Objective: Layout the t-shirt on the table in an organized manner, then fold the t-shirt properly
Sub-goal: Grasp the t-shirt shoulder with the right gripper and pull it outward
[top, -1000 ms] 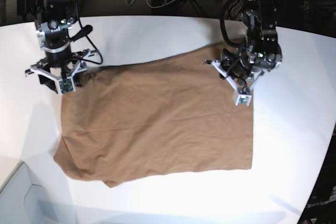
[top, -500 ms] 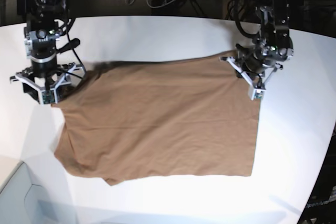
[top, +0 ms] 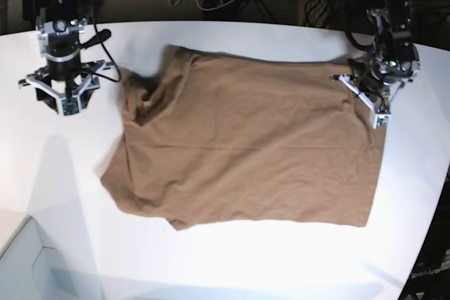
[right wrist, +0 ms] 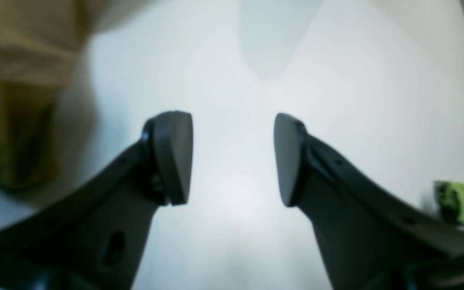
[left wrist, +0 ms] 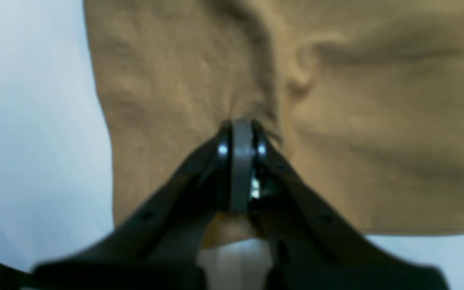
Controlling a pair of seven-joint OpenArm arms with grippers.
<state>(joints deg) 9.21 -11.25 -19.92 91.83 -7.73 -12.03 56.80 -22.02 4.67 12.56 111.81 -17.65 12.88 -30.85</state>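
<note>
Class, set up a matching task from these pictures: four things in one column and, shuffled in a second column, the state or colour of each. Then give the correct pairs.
Column 1
1. t-shirt
2. left gripper
3. right gripper
4. table

Column 2
A. jaws open, nothing between them
B. plain white
C. brown, spread out flat
D. shut on the cloth near its edge

Pairs: 1-C, 2-D, 3-A, 4-B
</note>
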